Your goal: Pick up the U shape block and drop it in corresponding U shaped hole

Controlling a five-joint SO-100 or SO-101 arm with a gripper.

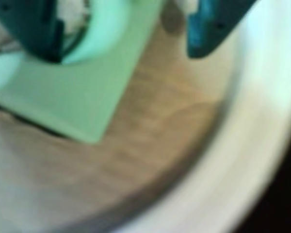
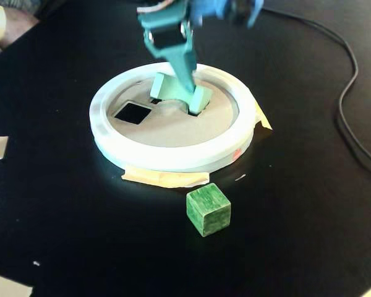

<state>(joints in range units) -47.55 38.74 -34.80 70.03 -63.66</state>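
Fixed view: U shape block (image 2: 176,91) between the hand's (image 2: 187,93) fingers.

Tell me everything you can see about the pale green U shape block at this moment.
The U shape block is pale mint green, apparently painted, with flat faces and a half-round notch that the wrist view shows near the gripper. In the fixed view it sits tilted over the tan disc inside the white ring, its right end dipping at the dark U shaped hole. The teal gripper comes down on it from above, and one finger crosses its front. It is not yet dropped through.
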